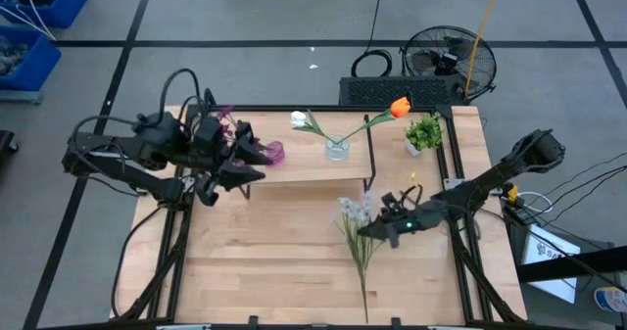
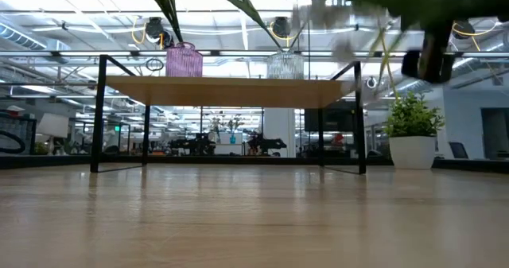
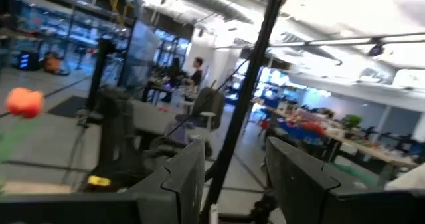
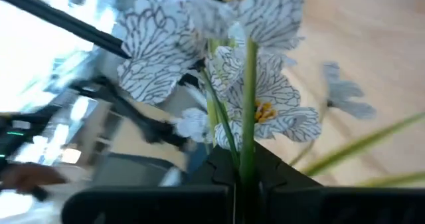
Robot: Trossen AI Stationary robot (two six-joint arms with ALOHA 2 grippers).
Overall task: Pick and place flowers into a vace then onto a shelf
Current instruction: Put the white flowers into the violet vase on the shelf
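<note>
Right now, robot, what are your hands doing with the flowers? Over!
Right gripper shut on pale white flower, mid-table. Left gripper empty, up high. Clear vase holds orange tulip and white bud. Nothing blocking.

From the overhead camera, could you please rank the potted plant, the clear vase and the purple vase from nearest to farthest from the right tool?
The right tool is shut on the white flower.
1. Potted plant, at the shelf's right end.
2. Clear vase, mid-shelf; close to the plant's distance.
3. Purple vase, shelf's left.
</note>
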